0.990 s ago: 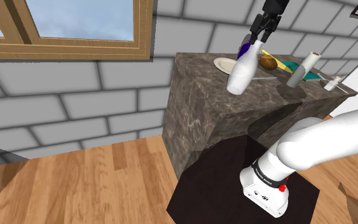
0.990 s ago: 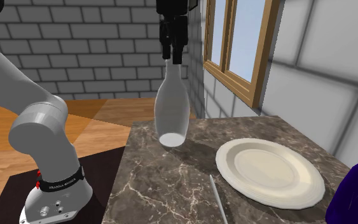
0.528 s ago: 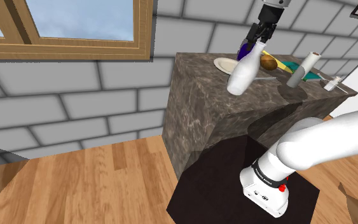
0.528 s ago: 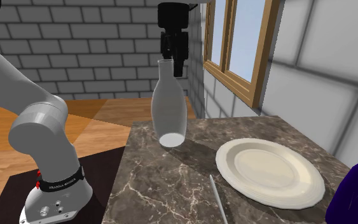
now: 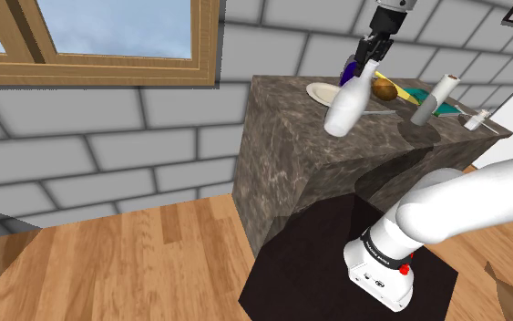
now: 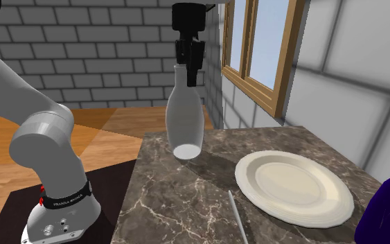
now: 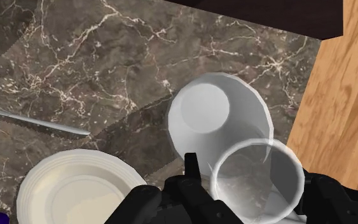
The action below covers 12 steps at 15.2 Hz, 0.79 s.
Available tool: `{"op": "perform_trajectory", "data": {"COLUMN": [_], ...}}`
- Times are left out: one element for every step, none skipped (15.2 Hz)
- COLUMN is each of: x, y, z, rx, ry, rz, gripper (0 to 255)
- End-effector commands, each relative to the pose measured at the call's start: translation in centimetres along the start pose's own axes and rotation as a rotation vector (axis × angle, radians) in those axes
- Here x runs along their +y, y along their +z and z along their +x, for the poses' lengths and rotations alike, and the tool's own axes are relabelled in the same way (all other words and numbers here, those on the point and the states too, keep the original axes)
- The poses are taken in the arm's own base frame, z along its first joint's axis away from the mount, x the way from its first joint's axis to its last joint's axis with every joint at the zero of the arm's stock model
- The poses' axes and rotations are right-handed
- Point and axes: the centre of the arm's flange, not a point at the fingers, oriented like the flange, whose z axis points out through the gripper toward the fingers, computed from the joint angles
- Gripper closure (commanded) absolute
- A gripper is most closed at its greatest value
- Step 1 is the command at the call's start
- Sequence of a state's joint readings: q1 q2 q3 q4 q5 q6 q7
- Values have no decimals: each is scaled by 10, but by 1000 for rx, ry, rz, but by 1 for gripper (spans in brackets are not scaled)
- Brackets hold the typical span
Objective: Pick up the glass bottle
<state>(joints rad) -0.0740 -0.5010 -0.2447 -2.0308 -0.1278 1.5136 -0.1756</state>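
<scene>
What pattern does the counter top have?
The counter top is dark brown, marbled with thin white veins; clearest in the wrist view.

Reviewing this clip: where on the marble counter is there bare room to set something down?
Bare marble: the counter corner at the shoulder view's left, bordered by its edges and the plate; also the stand-side strip between the bottle and the white cylinder. Crowded to the right of the plate, along the counter.
</scene>
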Motion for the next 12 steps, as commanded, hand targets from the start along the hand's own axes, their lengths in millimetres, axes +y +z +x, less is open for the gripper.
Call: {"op": "perform_trajectory", "data": {"x": [0,0,0,0,0,0,0,0,0,0,0,0], "y": [1,1,-4,-9,-14,-20,-25,-30,-36,-41,-46,-51], "z": [0,0,-1,-1,-1,-1,-1,-1,-2,-2,-2,-2], "rx": [-2,-2,-2,-2,-2,-2,-2,-2,-2,-2,-2,-2], "ry": [0,0,0,0,0,0,0,0,0,0,0,0], "rz": [0,0,0,0,0,0,0,0,0,0,0,0], "gripper": [255,255,255,255,255,255,255,255,255,255,255,255]}}
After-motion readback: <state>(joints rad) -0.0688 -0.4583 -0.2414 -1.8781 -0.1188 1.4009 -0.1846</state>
